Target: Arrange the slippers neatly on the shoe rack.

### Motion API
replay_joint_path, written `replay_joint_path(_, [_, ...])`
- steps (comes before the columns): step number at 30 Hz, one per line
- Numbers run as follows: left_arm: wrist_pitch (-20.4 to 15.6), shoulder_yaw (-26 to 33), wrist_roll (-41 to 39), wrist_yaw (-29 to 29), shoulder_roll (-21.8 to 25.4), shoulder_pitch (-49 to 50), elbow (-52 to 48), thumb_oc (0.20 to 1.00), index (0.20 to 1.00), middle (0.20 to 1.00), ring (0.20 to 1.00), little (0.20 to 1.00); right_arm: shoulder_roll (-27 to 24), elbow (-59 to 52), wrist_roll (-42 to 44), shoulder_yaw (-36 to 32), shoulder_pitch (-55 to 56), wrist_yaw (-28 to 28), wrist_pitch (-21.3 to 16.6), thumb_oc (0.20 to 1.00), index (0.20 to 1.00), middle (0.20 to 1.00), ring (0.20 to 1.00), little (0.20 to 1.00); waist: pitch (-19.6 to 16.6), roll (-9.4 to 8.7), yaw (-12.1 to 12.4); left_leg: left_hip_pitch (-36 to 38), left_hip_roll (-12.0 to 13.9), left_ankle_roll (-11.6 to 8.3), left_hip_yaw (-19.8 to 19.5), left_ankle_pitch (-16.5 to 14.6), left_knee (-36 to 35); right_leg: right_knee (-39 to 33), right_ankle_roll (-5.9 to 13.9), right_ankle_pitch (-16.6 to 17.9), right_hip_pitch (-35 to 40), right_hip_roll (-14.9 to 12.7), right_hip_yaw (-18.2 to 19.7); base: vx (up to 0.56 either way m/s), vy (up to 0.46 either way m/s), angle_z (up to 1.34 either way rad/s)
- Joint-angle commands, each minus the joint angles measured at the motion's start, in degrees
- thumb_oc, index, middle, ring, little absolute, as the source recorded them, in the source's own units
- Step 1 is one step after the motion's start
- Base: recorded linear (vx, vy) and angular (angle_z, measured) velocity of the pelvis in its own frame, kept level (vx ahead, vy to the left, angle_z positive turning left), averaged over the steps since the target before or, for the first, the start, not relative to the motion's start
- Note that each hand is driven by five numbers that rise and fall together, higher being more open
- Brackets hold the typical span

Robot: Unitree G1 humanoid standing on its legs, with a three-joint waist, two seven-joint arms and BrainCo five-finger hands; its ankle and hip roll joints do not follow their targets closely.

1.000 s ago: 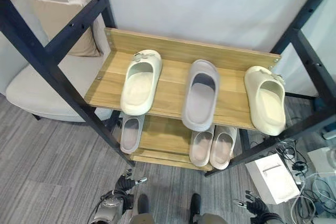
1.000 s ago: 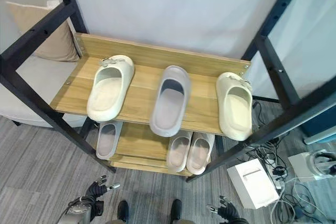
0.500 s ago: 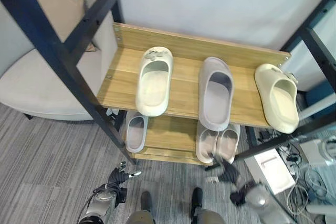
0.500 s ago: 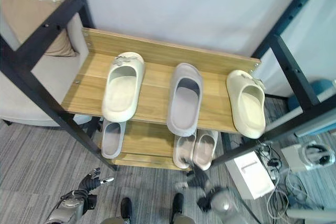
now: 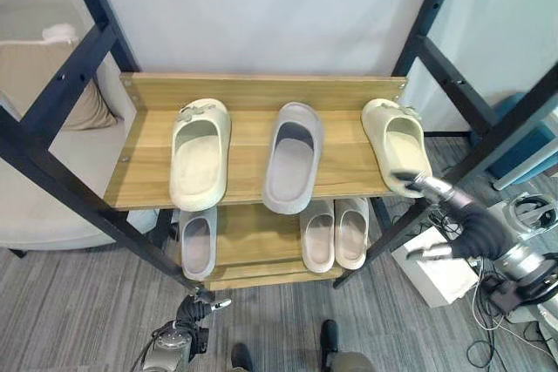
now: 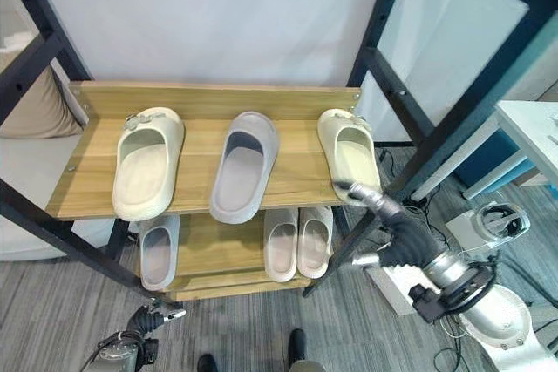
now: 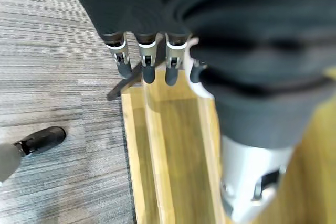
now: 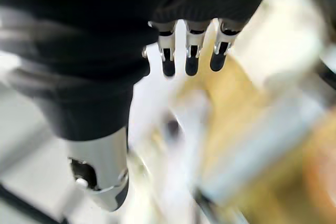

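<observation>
The wooden shoe rack [image 5: 248, 141] carries three slippers on its top shelf: a cream slipper [image 5: 199, 163] at the left, a grey slipper [image 5: 292, 167] in the middle and another cream slipper [image 5: 397, 144] at the right. On the lower shelf lie a grey slipper [image 5: 197, 246] and a pale pair [image 5: 335, 233]. My right hand [image 6: 397, 228] is open, its straight fingers [image 5: 417, 185] at the near tip of the right cream slipper; I cannot tell if they touch it. My left hand [image 5: 187, 320] hangs open low by the rack's foot, with nothing in it.
Black frame posts [image 5: 52, 180] cross in front of the rack on both sides. A beige cushioned seat [image 5: 52, 102] stands to the left. On the floor at the right sit a white box [image 5: 445, 272] and cables. A white table corner [image 6: 532, 119] shows far right.
The camera has shifted to the right. My right hand has risen from floor level to the front end of the right cream slipper. The left hand stays low.
</observation>
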Motion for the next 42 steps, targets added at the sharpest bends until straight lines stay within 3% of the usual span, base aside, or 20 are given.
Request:
replay_joint_path(1, [-3.1, -0.8, 0.3, 0.5, 1.4, -3.8, -1.2, 1.000, 1.000, 1.000, 1.000, 1.000, 5.5, -0.9, -4.7, -0.6, -4.8, -8.2, -5.0, 1.000, 1.000, 1.000, 1.000, 1.000, 0.2, -0.62, 1.3, 0.3, 0.6, -0.94, -1.8, -1.1, 0.3, 4.0, 4.81, 0.8, 2.9, -3.4, -0.7, 0.00, 0.000, 0.00])
replay_joint_path(3, [-3.1, -1.9, 0.2, 1.3, 0.6, -3.5, -2.2, 1.000, 1.000, 1.000, 1.000, 1.000, 10.5, 1.4, -14.7, 0.4, -8.5, -15.0, -5.8, 1.000, 1.000, 1.000, 1.000, 1.000, 0.0, 0.28, 1.8, 0.4, 0.5, -0.59, -2.1, -1.2, 0.3, 4.0, 4.72, 0.5, 3.1, -3.4, -0.7, 0.00, 0.000, 0.00])
replay_joint_path(7, [-2.7, -2.7, 0.3, 2.1, 0.2, -3.5, -2.5, 1.000, 1.000, 1.000, 1.000, 1.000, 12.0, 3.0, -25.3, 3.5, -11.3, -20.0, -4.9, 1.000, 1.000, 1.000, 1.000, 1.000, 0.1, 0.58, 2.5, 0.6, 0.2, -0.31, -2.6, -1.4, 0.3, 4.3, 4.60, 0.3, 3.4, -3.5, -0.9, 0.00, 0.008, 0.03])
replay_joint_path(12, [-2.0, -4.3, 1.0, 2.5, -0.4, -4.5, -1.6, 1.000, 1.000, 1.000, 1.000, 1.000, 11.4, 8.1, -34.1, 11.6, -16.8, -22.5, -1.8, 1.000, 1.000, 1.000, 1.000, 1.000, 0.6, 0.58, 4.3, 0.5, -0.3, 0.06, -3.5, -1.4, 0.3, 4.3, 4.60, 0.2, 4.0, -4.0, -1.7, 0.00, 0.021, 0.08])
replay_joint_path(14, [-1.6, -5.7, 1.1, 2.7, -0.5, -4.8, -1.7, 1.000, 1.000, 1.000, 1.000, 1.000, 11.8, 14.3, -37.0, 17.8, -23.6, -23.6, 0.8, 1.000, 1.000, 1.000, 1.000, 1.000, 1.0, 0.30, 6.5, 0.2, -0.9, 0.34, -4.5, -1.5, 0.3, 4.1, 4.74, 0.5, 4.6, -4.5, -2.6, 0.01, 0.056, 0.20])
replay_joint_path(20, [-1.4, -6.4, 0.9, 2.9, 0.3, -5.0, -2.2, 1.000, 1.000, 1.000, 1.000, 1.000, 12.3, 22.6, -40.7, 21.6, -32.3, -26.3, 3.7, 1.000, 1.000, 1.000, 1.000, 1.000, 1.6, -0.30, 9.6, -0.8, -1.7, 0.67, -5.8, -1.5, 0.3, 3.7, 5.06, 1.3, 5.0, -5.5, -4.1, 0.01, 0.035, 0.20])
replay_joint_path(25, [-1.5, -6.7, 0.1, 3.8, 1.0, -5.2, -2.6, 1.000, 1.000, 1.000, 1.000, 1.000, 14.0, 32.0, -43.2, 22.0, -40.9, -32.2, 7.0, 1.000, 1.000, 1.000, 1.000, 1.000, 2.3, -0.84, 12.3, -1.8, -2.4, 0.99, -6.6, -1.6, 0.3, 3.6, 5.17, 1.9, 5.0, -6.0, -5.1, 0.02, 0.028, 0.16])
replay_joint_path(29, [-1.1, -6.3, -0.2, 4.5, 0.8, -5.6, -2.6, 1.000, 1.000, 1.000, 1.000, 1.000, 14.2, 33.4, -45.9, 20.1, -41.1, -34.1, 9.5, 1.000, 1.000, 1.000, 1.000, 1.000, 2.6, -1.09, 12.6, -2.0, -2.6, 1.13, -6.7, -1.8, 0.3, 3.9, 5.17, 2.0, 4.9, -6.1, -5.3, 0.02, 0.024, 0.05])
replay_joint_path(38, [0.2, -5.3, 0.1, 5.7, 0.3, -5.6, -3.4, 1.000, 1.000, 1.000, 1.000, 1.000, 16.8, 34.9, -43.3, 15.5, -34.4, -35.7, 12.5, 1.000, 1.000, 1.000, 1.000, 1.000, 2.6, -1.14, 11.7, -1.1, -2.4, 1.13, -6.5, -2.2, 0.3, 4.4, 4.82, 0.8, 4.9, -5.6, -4.9, 0.02, -0.006, 0.00])
replay_joint_path(40, [0.5, -5.5, 0.0, 5.7, 0.2, -5.7, -4.1, 1.000, 1.000, 1.000, 1.000, 1.000, 17.8, 36.0, -41.6, 15.8, -34.1, -35.3, 13.2, 0.200, 0.200, 0.200, 0.200, 0.200, 2.5, -0.87, 11.4, -0.8, -2.2, 1.01, -6.4, -2.2, 0.3, 4.3, 4.69, 0.2, 5.1, -5.5, -5.0, 0.03, -0.017, -0.01])
replay_joint_path(42, [0.8, -5.5, 0.1, 5.8, 0.2, -5.7, -4.5, 1.000, 1.000, 1.000, 1.000, 1.000, 18.5, 36.1, -39.6, 16.5, -33.9, -34.5, 13.0, 0.200, 0.200, 0.200, 0.200, 0.200, 2.4, -0.73, 11.4, -0.7, -2.2, 0.90, -6.5, -2.1, 0.3, 4.2, 4.56, -0.2, 5.4, -5.4, -5.2, 0.02, -0.011, 0.00])
